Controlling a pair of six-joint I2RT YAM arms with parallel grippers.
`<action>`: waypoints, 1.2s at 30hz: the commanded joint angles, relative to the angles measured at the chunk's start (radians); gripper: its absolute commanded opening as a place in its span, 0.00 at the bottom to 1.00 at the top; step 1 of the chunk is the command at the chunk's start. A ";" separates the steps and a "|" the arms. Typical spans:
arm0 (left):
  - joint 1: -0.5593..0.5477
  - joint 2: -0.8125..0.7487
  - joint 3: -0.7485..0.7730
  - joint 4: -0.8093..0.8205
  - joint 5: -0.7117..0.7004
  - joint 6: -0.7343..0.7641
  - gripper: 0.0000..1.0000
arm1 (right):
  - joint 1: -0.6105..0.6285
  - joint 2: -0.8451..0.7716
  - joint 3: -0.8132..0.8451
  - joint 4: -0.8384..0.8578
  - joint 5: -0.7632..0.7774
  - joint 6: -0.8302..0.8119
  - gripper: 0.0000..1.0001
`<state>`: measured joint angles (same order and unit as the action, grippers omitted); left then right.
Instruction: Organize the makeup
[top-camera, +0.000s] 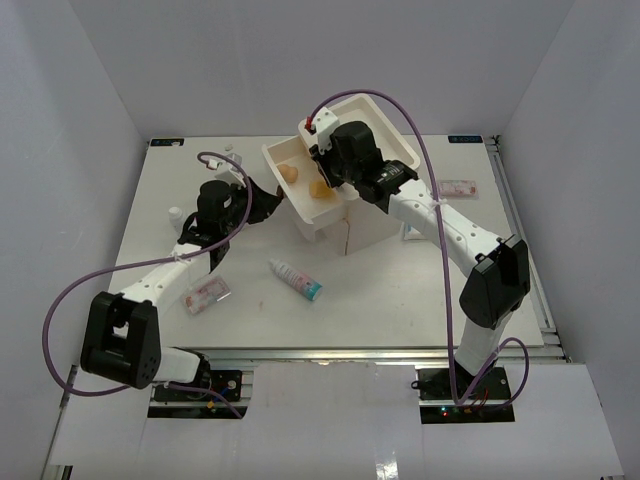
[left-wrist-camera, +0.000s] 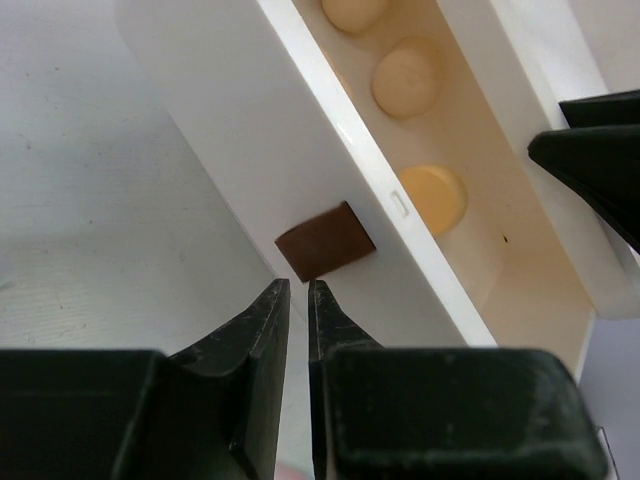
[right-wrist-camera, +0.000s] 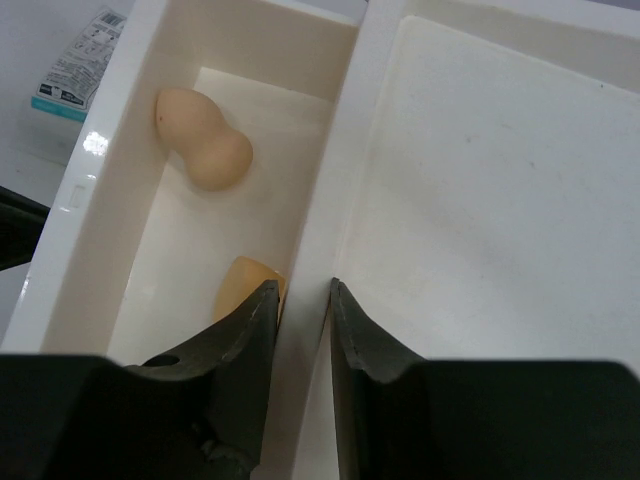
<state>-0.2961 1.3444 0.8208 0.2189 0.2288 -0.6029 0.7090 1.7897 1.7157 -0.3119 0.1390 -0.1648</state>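
The cream drawer box (top-camera: 372, 215) stands at the back centre with a drawer (top-camera: 283, 205) pulled out to the left. Tan sponges (top-camera: 290, 172) lie in that drawer; they also show in the left wrist view (left-wrist-camera: 405, 75) and the right wrist view (right-wrist-camera: 205, 150). My right gripper (top-camera: 330, 168) (right-wrist-camera: 303, 287) straddles the rim of the box's top tray (right-wrist-camera: 335, 170) and is shut on it. My left gripper (top-camera: 272, 193) (left-wrist-camera: 298, 285) is shut and empty, its tips just short of the drawer's dark red knob (left-wrist-camera: 325, 240). A white tube with a teal cap (top-camera: 296, 277) lies on the table.
A pink-print sachet (top-camera: 206, 294) lies near the left arm and another sachet (top-camera: 455, 187) at the right. A small white bottle (top-camera: 176, 213) stands at the far left. A teal-print sachet (right-wrist-camera: 80, 65) lies beside the drawer. White walls enclose the table.
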 joint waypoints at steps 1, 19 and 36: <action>0.009 0.060 0.081 0.060 0.089 0.000 0.26 | 0.003 0.013 0.030 0.021 -0.044 -0.006 0.23; -0.004 0.372 0.339 0.161 0.338 -0.060 0.26 | 0.009 0.008 0.035 -0.006 -0.189 0.036 0.08; -0.033 0.435 0.420 0.103 0.309 0.002 0.51 | 0.007 -0.032 0.025 -0.007 -0.180 0.020 0.15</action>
<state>-0.3162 1.8536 1.2665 0.3040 0.6065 -0.6531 0.6842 1.7885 1.7187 -0.3166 0.0833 -0.1398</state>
